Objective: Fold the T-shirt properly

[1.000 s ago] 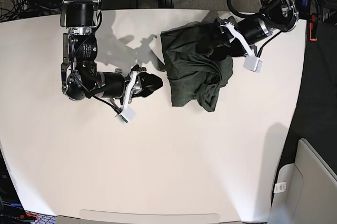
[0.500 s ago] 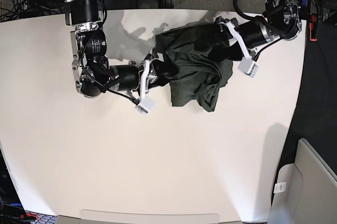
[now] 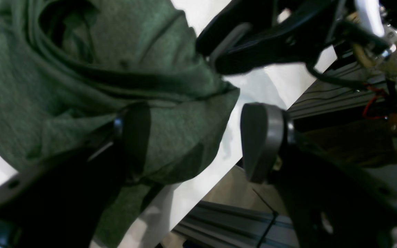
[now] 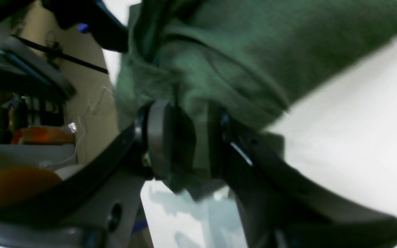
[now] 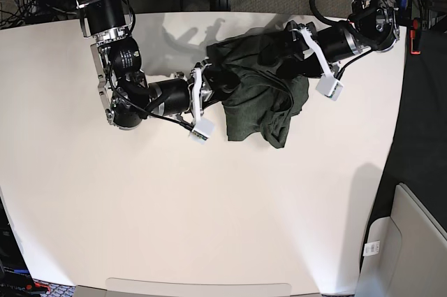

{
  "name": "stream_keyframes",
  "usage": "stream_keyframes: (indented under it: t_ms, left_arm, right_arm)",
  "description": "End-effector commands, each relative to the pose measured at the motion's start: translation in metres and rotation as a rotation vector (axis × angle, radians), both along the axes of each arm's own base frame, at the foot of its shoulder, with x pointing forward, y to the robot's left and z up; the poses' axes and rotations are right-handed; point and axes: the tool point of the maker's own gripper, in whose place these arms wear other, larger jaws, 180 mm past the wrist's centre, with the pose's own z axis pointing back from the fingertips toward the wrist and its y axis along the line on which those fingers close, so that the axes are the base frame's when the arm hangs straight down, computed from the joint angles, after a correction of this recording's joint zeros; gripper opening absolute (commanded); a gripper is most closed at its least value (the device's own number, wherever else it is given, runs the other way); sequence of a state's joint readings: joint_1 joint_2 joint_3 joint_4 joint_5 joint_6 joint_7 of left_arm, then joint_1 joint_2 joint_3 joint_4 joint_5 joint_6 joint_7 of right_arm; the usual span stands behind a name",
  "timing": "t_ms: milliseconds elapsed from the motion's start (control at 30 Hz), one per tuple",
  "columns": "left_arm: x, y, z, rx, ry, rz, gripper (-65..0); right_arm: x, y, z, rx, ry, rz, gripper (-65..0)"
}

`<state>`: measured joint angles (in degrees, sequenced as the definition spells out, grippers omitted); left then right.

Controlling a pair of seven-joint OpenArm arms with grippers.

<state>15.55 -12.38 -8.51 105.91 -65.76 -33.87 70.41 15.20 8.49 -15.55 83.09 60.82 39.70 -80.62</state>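
No legible text, brand, number or sign is to be found in any view. A small white tag with dark marks is seen on the pale grey panel at the lower right of the base view, but the marks are too small to be read. The white rectangular modules on the two arms are shown blank, and nothing is printed on the dark olive-green knit shirt.
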Motion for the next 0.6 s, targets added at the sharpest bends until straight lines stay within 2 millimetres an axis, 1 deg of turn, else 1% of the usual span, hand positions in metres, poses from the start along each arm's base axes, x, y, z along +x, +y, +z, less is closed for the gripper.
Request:
stream_keyframes:
  t_ms: [0,167,267,367,500,567]
  left_arm:
    - [0.007,0.001,0.012,-0.024,-0.041,0.009,-25.3]
    - [0.006,0.001,0.011,-0.024,-0.039,0.009,-25.3]
    - [0.006,0.002,0.011,-0.023,-0.040,0.012,-25.3]
    - [0.007,0.003,0.011,-0.018,-0.040,0.012,-25.4]
    - [0.010,0.016,0.012,-0.005,-0.046,0.053,-25.4]
    - [0.013,0.025,0.013,0.004,-0.053,0.080,-25.4]
  right_arm:
    - [0.006,0.008,0.015,0.034,-0.040,0.019,-48.6]
    - [-0.003,0.019,0.012,0.033,-0.029,0.061,-48.6]
    - [-0.012,0.036,0.015,0.056,-0.025,0.099,-48.6]
    - [-0.022,0.048,0.014,0.057,-0.019,0.146,-48.6]
    - [-0.028,0.061,0.017,0.045,-0.040,0.215,-48.6]
    - [-0.030,0.067,0.016,0.036,-0.036,0.242,-48.6]
